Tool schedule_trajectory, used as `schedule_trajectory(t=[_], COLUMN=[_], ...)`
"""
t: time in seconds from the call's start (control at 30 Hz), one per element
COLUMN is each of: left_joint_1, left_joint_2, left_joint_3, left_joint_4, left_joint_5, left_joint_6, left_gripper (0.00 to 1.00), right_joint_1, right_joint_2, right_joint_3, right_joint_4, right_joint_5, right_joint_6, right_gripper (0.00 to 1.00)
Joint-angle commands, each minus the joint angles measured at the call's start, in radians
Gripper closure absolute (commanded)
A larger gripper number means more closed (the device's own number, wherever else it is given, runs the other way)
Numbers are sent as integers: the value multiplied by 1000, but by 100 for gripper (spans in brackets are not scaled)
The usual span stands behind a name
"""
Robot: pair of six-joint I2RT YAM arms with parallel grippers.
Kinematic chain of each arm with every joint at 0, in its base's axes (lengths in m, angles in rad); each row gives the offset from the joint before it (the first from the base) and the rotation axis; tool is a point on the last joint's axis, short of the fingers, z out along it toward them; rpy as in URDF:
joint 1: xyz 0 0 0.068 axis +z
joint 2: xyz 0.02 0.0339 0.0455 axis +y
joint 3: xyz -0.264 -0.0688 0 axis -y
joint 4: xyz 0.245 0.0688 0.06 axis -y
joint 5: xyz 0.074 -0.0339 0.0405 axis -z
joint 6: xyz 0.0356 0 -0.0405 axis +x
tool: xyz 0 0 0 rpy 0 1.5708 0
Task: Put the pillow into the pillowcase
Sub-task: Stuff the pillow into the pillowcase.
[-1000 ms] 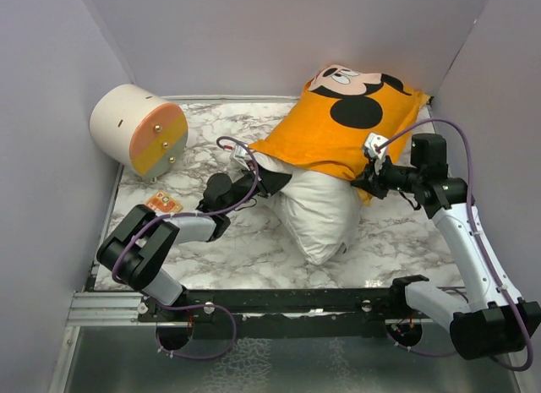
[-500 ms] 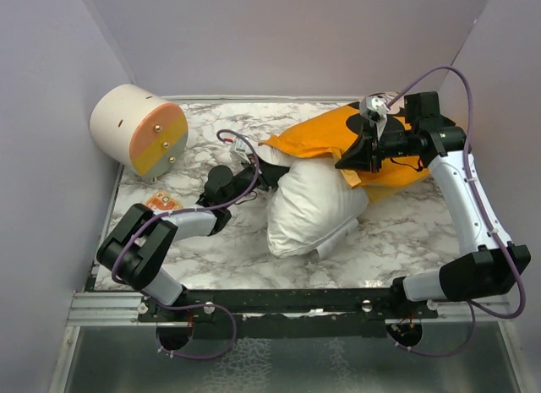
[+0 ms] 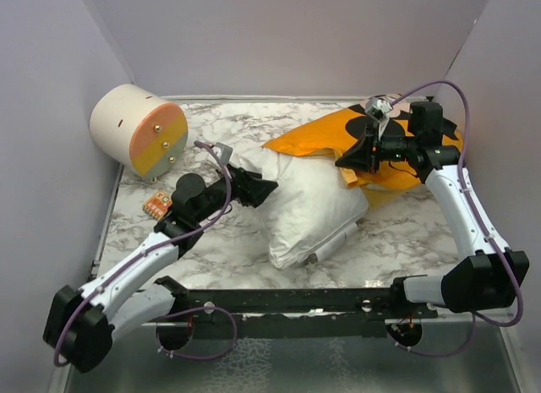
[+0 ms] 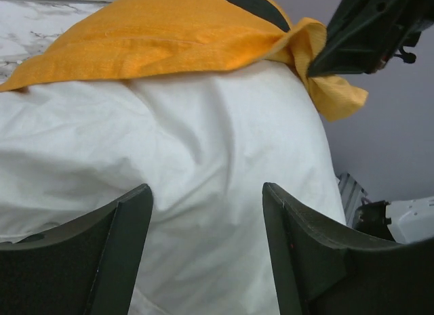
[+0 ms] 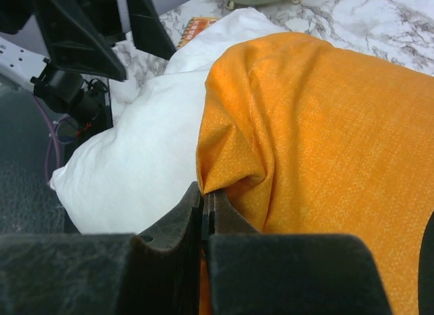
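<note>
The white pillow (image 3: 308, 209) lies mid-table, its far end under the orange pillowcase (image 3: 330, 139). In the left wrist view the pillow (image 4: 203, 166) fills the frame, with the pillowcase (image 4: 163, 37) draped over its far side. My left gripper (image 3: 264, 188) is open at the pillow's left edge, and nothing sits between its fingers (image 4: 129, 227). My right gripper (image 3: 348, 163) is shut on the pillowcase's hem, lifting it over the pillow's right side. The right wrist view shows the jaws (image 5: 207, 193) pinching a fold of the pillowcase (image 5: 305, 125) beside the pillow (image 5: 135, 166).
A cream-and-orange cylinder (image 3: 139, 128) lies at the back left. A small orange card (image 3: 155, 204) sits on the marble near the left arm. Grey walls enclose the table on three sides, and a black rail (image 3: 279, 300) runs along the front edge.
My left gripper let go of the pillow's left edge, opened and drew back to the left as its arm stretched out. The right gripper stayed shut on the pillowcase near the back right.
</note>
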Motion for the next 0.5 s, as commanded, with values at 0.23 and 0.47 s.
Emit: schedule_trajectory(t=[0.23, 0.47], left_joint_1=[-166, -741], left_joint_2=[-198, 101], left_joint_3=[249, 572], left_joint_4=[-621, -953], left_joint_5=[86, -664], left_joint_6=[148, 450], left_gripper=[39, 32], right_joint_1=[-27, -46], right_joint_2=[13, -13], right_joint_3=[-12, -44], right_joint_4=[119, 144], right_joint_5=[-33, -39], right_joint_6=[55, 79], right_gripper=[100, 100])
